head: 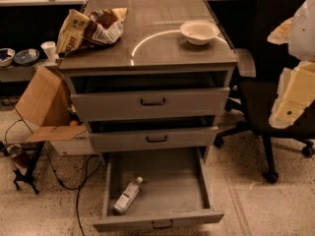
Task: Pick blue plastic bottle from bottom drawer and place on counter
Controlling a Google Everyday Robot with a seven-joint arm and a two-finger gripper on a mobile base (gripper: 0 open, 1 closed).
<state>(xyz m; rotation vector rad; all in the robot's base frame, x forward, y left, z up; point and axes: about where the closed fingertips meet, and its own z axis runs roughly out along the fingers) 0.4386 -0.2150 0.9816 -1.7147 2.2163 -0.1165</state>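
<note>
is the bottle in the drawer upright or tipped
Tipped: the blue plastic bottle lies on its side in the bottom drawer. The claw hangs at the right edge.

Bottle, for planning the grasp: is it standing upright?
No, the bottle lies on its side in the bottom drawer, with the gripper at the right edge.

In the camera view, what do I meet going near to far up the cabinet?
The blue plastic bottle in the bottom drawer, middle drawer, top drawer, counter with white bowl; gripper at right edge, by the chair.
</note>
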